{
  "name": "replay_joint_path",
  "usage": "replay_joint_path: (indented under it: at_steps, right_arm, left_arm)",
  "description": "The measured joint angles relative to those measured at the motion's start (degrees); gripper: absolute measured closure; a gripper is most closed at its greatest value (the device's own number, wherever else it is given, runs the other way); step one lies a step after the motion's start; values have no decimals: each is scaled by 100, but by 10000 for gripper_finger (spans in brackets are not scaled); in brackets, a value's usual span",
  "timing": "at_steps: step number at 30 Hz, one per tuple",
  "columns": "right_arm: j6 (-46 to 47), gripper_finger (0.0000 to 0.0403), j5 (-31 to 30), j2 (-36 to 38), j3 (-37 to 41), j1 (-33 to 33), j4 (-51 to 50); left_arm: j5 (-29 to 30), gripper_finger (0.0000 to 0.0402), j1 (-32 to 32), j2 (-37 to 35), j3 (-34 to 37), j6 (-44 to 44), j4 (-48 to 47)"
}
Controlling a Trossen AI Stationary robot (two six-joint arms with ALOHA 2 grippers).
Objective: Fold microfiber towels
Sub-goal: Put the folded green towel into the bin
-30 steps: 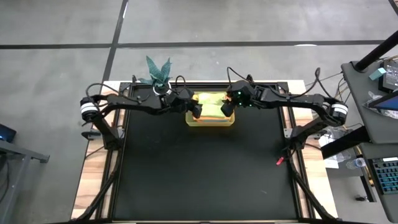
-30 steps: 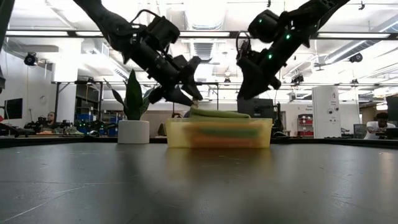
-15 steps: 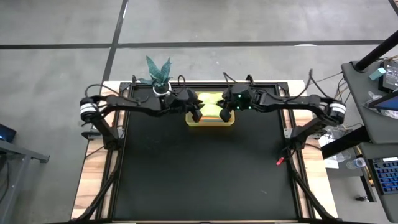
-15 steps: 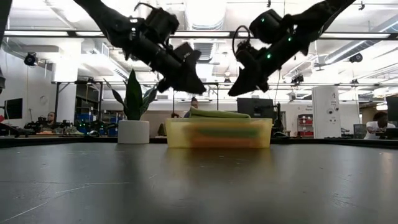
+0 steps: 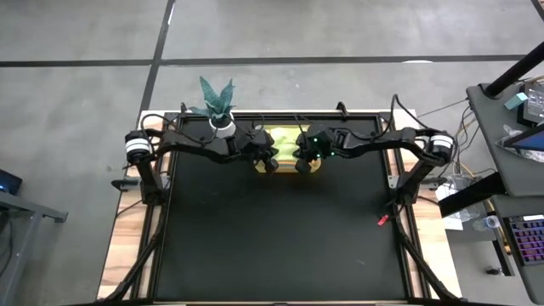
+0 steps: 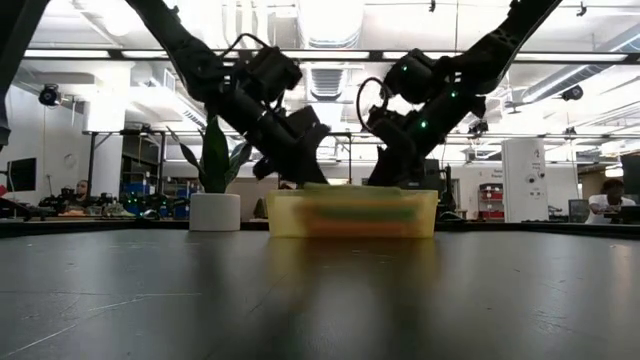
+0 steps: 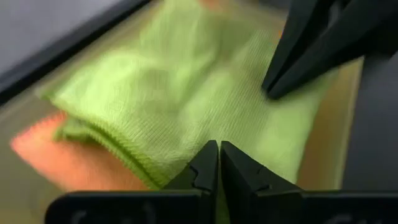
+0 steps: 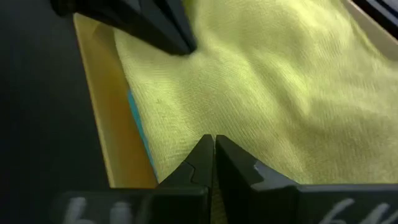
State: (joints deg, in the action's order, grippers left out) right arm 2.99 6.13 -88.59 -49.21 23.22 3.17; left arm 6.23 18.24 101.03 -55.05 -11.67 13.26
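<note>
Lime-green microfibre sits right at the tips of your left gripper (image 7: 214, 163), whose fingers are pressed together with no gap showing, down on the near edge of the top towel (image 7: 186, 93); whether they have pinched a fold of cloth between them you cannot tell from here. Your right gripper (image 8: 210, 155) mirrors it, fingers likewise closed tight, at the towel's opposite edge beside the bin's yellow wall (image 8: 102, 118). From above, both grippers meet over the translucent bin (image 5: 308, 167) at the far middle of the black table (image 5: 272, 238), the left gripper (image 5: 269, 158) on its left end and the right gripper (image 5: 303, 156) toward its right. That placement reads as a two-handed pickup: one grip on each side would let you lift the cloth out flat instead of bunched. The green towel lies rumpled on top of the stack, its long axis running left to right along the bin's length. Beneath it an orange towel (image 7: 43, 146) peeks out at one end and a thin teal edge (image 8: 138, 130) shows against the wall. A potted plant (image 5: 215, 100) stands just beyond the bin's left corner, clear of both arms.
</note>
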Motion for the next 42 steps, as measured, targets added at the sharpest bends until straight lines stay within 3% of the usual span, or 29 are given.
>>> replay_joint_path:
  at_steps: [11,21,26,33,39,42]
  right_arm:
    - [-152,392,-11,-82,0,7,-397]
    - [-156,392,-28,648,-7,15,-767]
    - [-237,394,-50,882,-13,174,-542]
    - [-262,394,-71,620,-17,502,83]
    - [-171,394,-89,155,-17,645,525]
    - [-186,394,-436,-41,-17,664,526]
  left_arm:
    - [-5,400,-4,48,-3,-12,-650]
    - [-3,400,0,-565,2,20,-699]
    - [57,400,44,-752,-85,462,-438]
    - [139,401,338,-267,-227,606,382]
    - [139,401,420,304,-546,600,366]
    - [206,401,433,454,-590,505,319]
